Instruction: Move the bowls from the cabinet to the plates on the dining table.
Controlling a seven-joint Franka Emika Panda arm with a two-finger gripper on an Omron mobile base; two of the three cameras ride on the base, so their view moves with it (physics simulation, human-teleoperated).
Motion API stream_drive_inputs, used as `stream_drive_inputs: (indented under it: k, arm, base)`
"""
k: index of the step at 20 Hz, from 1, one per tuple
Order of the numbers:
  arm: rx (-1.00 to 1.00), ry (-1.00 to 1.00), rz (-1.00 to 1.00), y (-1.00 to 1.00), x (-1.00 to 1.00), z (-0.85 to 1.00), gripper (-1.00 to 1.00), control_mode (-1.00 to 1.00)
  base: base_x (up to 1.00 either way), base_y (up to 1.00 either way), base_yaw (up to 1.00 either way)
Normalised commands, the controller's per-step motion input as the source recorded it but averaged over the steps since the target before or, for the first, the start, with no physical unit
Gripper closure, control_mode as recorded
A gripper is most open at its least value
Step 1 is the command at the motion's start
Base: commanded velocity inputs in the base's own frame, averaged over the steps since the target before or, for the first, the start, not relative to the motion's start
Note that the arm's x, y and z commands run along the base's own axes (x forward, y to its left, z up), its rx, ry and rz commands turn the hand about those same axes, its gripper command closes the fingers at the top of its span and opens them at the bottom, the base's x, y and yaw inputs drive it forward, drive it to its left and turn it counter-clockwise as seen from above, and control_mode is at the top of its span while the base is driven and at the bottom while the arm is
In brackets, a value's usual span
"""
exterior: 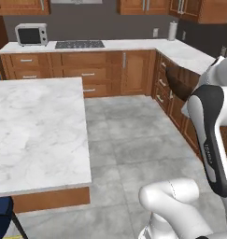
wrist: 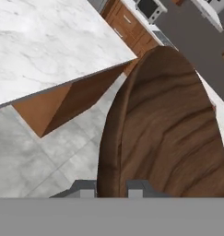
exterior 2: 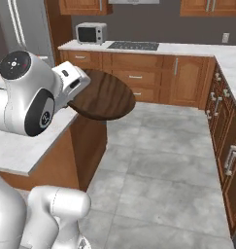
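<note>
Brown bowl [wrist: 168,133] clamped by its rim in the closed end effector [wrist: 111,188], held in the air over grey floor [exterior 2: 158,160], marble desk [wrist: 44,41] just beside and slightly below, microwave [exterior 2: 91,33] far ahead.

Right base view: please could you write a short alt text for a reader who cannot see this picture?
The robot's hand holds a dark brown wooden bowl by its rim, out over the grey tiled floor beside the corner of a white marble table. Behind stand brown wooden drawers under a marble counter, with a microwave on it.
</note>
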Motion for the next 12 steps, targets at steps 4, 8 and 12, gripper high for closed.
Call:
stream_drive_inputs:
  k: [4,8,12]
  arm:
    - [0.00,0.00,0.00,0.00,0.00,0.00,1.00,1.00]
    - [0.00,0.00,0.00,0.00,0.00,0.00,1.00,1.00]
    - [0.00,0.00,0.00,0.00,0.00,0.00,1.00,1.00]
  base:
    - [0.19,0.28,0.28]
    - [0.39,0.09,0.29]
    - [0.74,-0.08,0.28]
